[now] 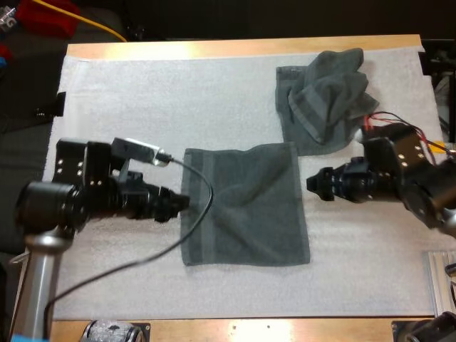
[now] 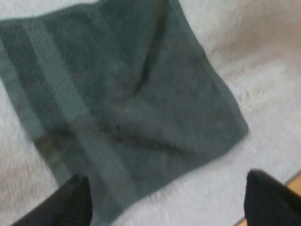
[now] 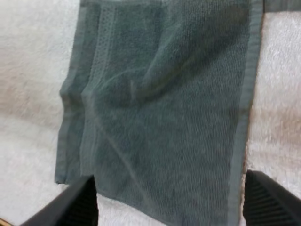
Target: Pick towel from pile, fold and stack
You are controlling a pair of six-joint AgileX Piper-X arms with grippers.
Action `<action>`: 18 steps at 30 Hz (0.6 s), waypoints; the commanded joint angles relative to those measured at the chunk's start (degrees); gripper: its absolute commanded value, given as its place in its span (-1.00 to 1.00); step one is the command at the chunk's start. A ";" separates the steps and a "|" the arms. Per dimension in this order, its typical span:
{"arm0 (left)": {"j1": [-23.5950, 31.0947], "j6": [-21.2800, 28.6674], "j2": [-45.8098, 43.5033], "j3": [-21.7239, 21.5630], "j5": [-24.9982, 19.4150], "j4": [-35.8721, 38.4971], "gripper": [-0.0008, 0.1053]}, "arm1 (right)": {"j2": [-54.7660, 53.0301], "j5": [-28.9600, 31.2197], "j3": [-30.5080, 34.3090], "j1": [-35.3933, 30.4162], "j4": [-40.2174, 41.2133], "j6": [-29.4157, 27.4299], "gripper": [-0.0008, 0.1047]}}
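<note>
Nearest to us runs the wooden table [image 1: 271, 329], with the white mat [image 1: 128, 285] laid over it. On the mat, between our two arms, lies one towel [image 1: 246, 203], spread flat with a few soft creases across its middle. It is close to square, so we can name no clear long axis. Its edges sit nearly in line with the mat's edges, and its woven band runs near to far along the side facing our left arm.

Our left gripper [image 1: 178, 205] points across the mat at that banded edge, its tip right at the towel's border. Its fingers [image 2: 70, 202] stand wide apart with nothing between them. From the wrist the towel lies beyond the tips, not pinched.

Our right gripper [image 1: 312, 184] points the opposite way, at the towel's other edge, with its tip just beside the hem and over bare mat. Its fingers [image 3: 268, 200] are likewise spread wide and empty – the hem lies between and beyond them, ungripped.

Farther off, toward the far right of the mat, sits the crumpled towel [image 1: 324, 100], bunched into folds. The flat towel's far right corner meets its near edge – which lies on top, we cannot tell
</note>
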 commanded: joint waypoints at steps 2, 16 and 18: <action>0.04 -0.50 -2.22 0.25 0.06 1.94 0.24 | -2.37 0.15 -0.29 -0.02 1.57 -0.80 0.21; 0.04 -3.11 -14.91 8.39 -0.05 7.93 0.24 | -14.76 0.15 0.15 -0.02 10.23 -0.80 0.21; 0.04 -3.11 -16.37 9.60 -0.05 8.60 0.24 | -16.33 0.15 1.27 -0.02 10.52 -0.80 0.21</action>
